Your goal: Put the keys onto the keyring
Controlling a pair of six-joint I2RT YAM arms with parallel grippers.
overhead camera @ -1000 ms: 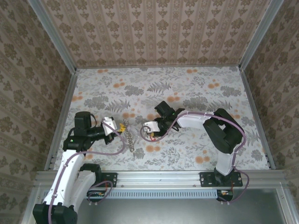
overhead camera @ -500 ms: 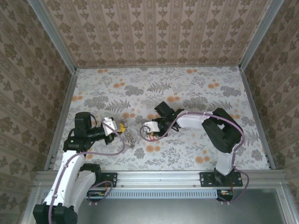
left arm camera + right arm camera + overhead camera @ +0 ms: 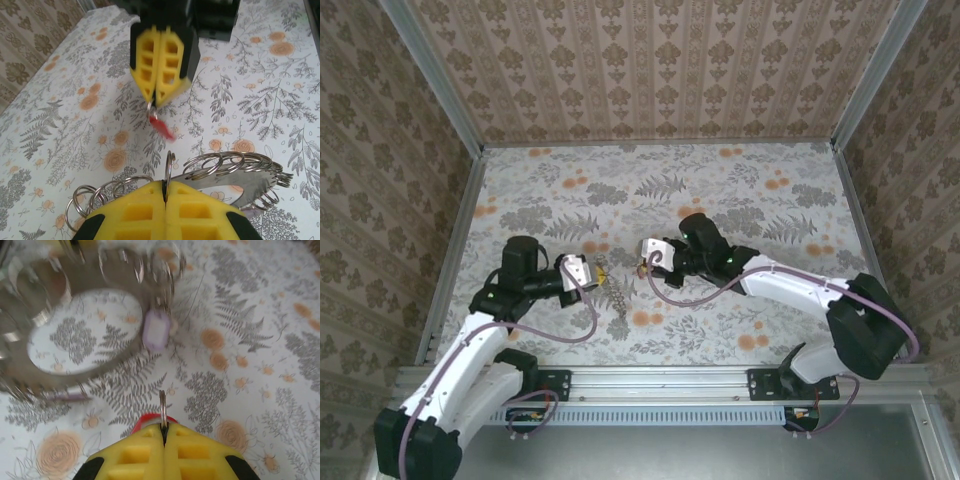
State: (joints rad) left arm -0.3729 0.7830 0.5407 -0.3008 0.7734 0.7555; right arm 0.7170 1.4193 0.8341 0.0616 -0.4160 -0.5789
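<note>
Your right arm (image 3: 790,285) has swung out in the last second. Its elbow was folded near the middle and is now stretched low toward the right side of the flower-printed table (image 3: 770,190). The left arm (image 3: 470,335) has pushed a little toward the centre.

The left gripper (image 3: 166,187) has its yellow jaws pressed together on one thin ring of the keyring (image 3: 225,172), a grey metal loop strung with many silvery split rings. It holds that ring upright well above the table, near its middle. Facing it, and still apart from it, the right gripper (image 3: 156,97) is also clamped tight. It pinches the small wire ring of the keys (image 3: 161,125), a tiny piece with a red plastic head that hangs below its fingertips.

You have both pieces lifted and lined up, so the picking-up looks done. The joining is not, because the red key hangs clear of every ring. You still need to close the gap, thread the key's ring onto the loop and let go.
</note>
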